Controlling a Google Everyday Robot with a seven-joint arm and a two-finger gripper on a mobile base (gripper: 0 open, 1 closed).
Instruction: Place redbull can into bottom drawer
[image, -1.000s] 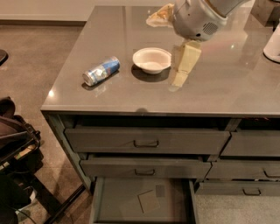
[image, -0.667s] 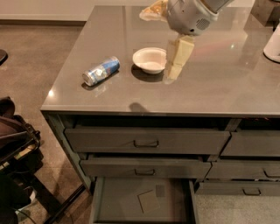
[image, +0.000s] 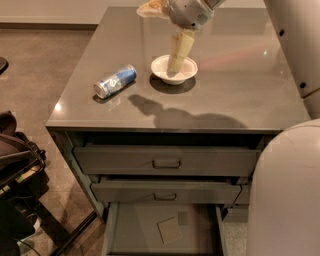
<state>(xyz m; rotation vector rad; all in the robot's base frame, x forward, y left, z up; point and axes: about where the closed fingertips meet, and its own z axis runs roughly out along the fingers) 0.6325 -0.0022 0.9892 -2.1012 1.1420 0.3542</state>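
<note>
The redbull can (image: 115, 81) lies on its side on the grey countertop (image: 225, 95), left of a white bowl (image: 174, 69). My gripper (image: 178, 56) hangs from the top of the view directly over the bowl, roughly a bowl's width to the right of the can and holding nothing I can see. Below the counter, the bottom drawer (image: 135, 236) of the left column is pulled open; its flat grey floor shows a square patch.
The two drawers with bar handles (image: 166, 163) above the open one are pulled out slightly. A crumpled tan object (image: 151, 8) is attached to my gripper. My arm and body (image: 287, 190) fill the right side. A dark bag (image: 15, 165) stands on the floor at left.
The gripper has moved left and toward the back of the counter, from beside the bowl to over it. The can, bowl and drawers have not moved. More of my body shows at right.
</note>
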